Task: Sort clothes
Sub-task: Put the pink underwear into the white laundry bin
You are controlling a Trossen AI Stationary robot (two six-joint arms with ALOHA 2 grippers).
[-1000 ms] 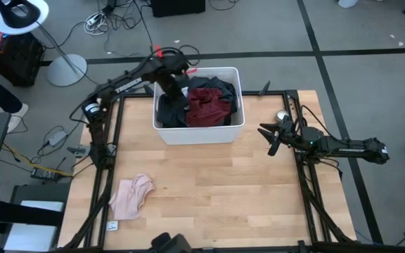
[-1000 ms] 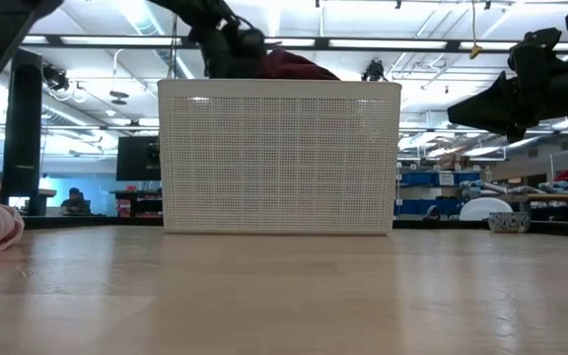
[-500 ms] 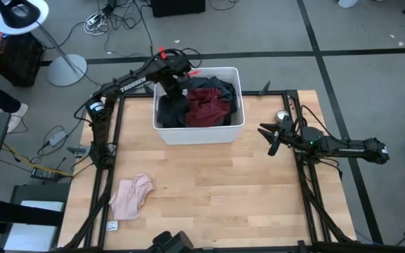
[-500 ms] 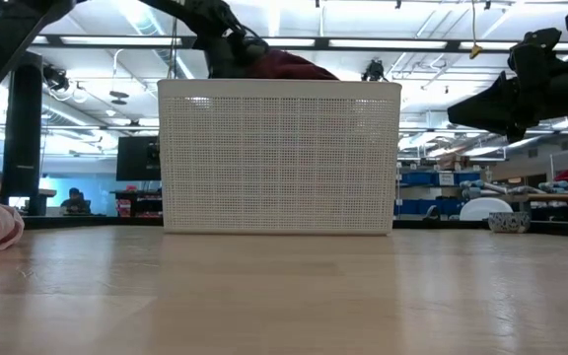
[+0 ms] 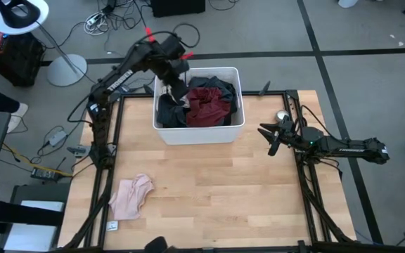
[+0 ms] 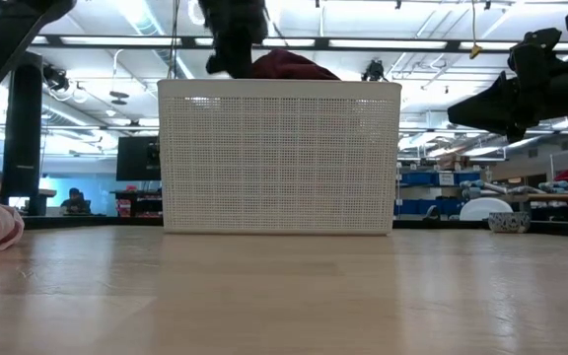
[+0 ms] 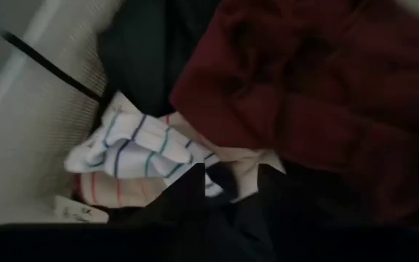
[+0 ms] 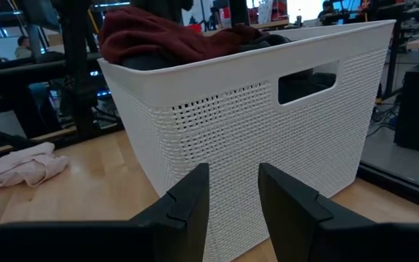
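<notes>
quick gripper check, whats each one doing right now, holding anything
Left gripper: open above the striped socks in the white bin, holding nothing.
Right gripper: open, empty, waiting right of the bin.

white perforated bin (image 5: 199,130) on the wooden table (image 5: 223,190)

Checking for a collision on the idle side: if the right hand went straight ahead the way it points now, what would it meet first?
Most likely the white bin: the right hand, open, points straight at its perforated side wall, with only bare table in between. How far off the wall stands is hard to judge.
</notes>
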